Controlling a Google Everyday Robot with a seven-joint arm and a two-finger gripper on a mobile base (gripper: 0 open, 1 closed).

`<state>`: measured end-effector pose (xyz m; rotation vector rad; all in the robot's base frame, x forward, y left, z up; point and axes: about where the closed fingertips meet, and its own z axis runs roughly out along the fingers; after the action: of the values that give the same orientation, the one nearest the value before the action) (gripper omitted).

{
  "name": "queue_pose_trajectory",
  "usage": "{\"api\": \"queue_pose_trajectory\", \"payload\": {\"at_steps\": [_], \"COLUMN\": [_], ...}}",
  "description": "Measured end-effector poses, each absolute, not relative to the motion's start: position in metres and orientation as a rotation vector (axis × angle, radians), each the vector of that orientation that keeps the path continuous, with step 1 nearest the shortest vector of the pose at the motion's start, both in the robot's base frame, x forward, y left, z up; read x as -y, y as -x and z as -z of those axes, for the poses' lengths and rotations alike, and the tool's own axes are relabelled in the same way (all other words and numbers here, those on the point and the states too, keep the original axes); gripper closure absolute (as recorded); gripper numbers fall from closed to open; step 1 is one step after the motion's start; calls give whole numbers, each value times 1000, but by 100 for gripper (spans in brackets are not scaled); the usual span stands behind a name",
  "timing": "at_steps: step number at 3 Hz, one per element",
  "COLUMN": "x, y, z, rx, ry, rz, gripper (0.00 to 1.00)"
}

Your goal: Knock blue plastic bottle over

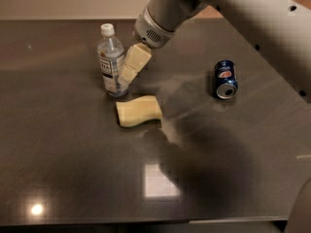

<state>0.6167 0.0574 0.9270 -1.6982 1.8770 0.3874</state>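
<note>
The blue plastic bottle (108, 57) stands upright on the counter (58, 154) with the hand (132, 64), its width impossible to tell, close at the bottle's right flank; pushing high, near the bottle's shoulder, should tip rather than slide it.

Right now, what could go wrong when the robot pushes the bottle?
1. The gripper sits against the right side of the upright blue plastic bottle, fairly low, so the bottle might slide on the shiny table instead of tipping.
2. The yellow block lies close by the gripper and could get bumped.
</note>
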Motion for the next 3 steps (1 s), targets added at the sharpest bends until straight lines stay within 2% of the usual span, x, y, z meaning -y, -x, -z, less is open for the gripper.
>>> {"api": "queue_pose_trajectory", "payload": {"at_steps": [3], "x": [-94], "y": [-629], "z": [-927], "rx": [-1858], "ry": [1651], "rz": [-504], "gripper": [0]}}
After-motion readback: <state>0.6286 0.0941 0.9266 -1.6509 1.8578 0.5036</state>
